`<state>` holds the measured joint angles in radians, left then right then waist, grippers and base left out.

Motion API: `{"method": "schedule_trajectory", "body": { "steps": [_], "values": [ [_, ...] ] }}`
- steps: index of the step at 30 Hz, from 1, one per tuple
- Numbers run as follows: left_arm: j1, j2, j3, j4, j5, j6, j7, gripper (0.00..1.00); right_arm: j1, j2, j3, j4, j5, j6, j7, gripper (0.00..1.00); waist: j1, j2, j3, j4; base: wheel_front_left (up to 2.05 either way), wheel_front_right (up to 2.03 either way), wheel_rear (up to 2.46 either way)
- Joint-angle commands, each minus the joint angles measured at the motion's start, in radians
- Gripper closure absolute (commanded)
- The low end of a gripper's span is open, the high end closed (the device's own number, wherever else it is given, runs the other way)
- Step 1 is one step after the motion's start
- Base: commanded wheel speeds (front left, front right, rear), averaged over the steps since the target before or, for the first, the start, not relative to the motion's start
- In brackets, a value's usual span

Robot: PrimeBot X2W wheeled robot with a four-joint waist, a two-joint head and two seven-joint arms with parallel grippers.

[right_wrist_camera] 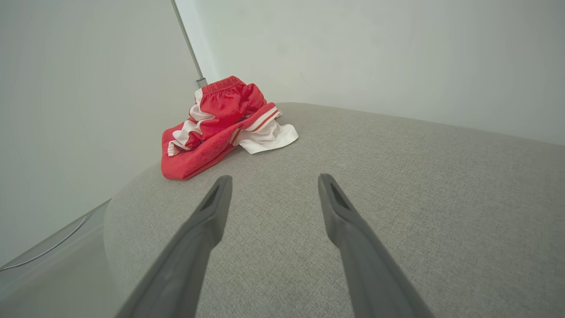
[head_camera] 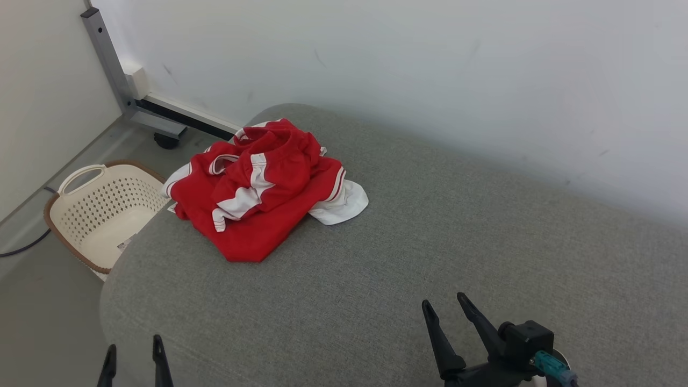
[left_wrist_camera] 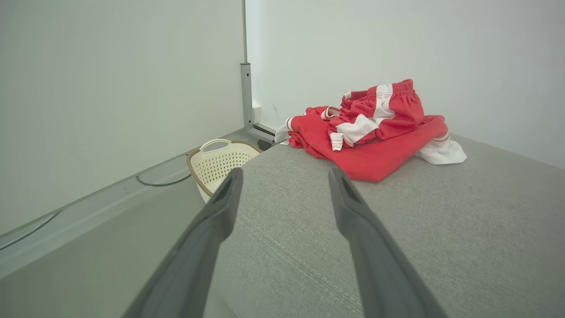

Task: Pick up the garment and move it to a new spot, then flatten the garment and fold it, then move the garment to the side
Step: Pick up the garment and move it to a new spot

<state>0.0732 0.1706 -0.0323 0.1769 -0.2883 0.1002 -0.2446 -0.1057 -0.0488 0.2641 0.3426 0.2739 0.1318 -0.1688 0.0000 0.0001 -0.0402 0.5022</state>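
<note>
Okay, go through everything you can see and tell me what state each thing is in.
Garment: crumpled in a heap, not folded, lying on the grey cushion.
Basket: upright on the floor beside the cushion.
Left gripper: open, holding nothing.
Right gripper: open, holding nothing.

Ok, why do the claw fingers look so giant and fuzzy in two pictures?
Left wrist view: the left claw sits right by the wide lens, so its fingers look huge and soft-edged, while the garment is sharp. Right wrist view: same for the right claw. Head view: even, soft light, no glare, only a faint shadow under the garment.
</note>
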Motion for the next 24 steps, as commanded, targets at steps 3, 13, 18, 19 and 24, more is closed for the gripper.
{"method": "schedule_trajectory", "body": {
  "steps": [3,13,18,19,24],
  "values": [
    [0.046,-0.015,-0.012,-0.067,0.019,0.032,0.027,0.0,-0.019,-0.002,0.015,0.017,0.01,-0.002,-0.009,0.0,0.0,-0.0001,0.005,0.004,0.0,0.0,0.0],
    [-0.072,-0.001,-0.07,-0.025,0.006,-0.023,0.115,0.0,0.013,-0.003,0.006,0.028,0.01,-0.002,-0.018,0.0,0.0,-0.0001,0.004,-0.001,0.0,0.0,0.0],
    [-0.264,-0.007,-0.122,0.106,-0.014,-0.087,0.214,0.0,0.051,-0.002,-0.025,0.004,-0.005,-0.002,-0.011,0.0,0.0,-0.0001,0.017,0.001,0.0,0.0,0.0],
    [-0.318,-0.004,-0.14,0.144,-0.009,-0.108,0.245,0.0,0.059,-0.002,-0.032,-0.004,-0.01,-0.002,-0.009,0.0,0.0,-0.0001,0.026,-0.001,0.0,0.0,0.0],
    [-0.555,0.003,-0.143,0.322,-0.045,-0.159,0.35,0.0,0.055,-0.003,-0.037,-0.093,-0.063,-0.002,0.045,0.0,0.0,-0.0001,0.123,-0.074,0.0,0.0,0.0]
  ]
}}
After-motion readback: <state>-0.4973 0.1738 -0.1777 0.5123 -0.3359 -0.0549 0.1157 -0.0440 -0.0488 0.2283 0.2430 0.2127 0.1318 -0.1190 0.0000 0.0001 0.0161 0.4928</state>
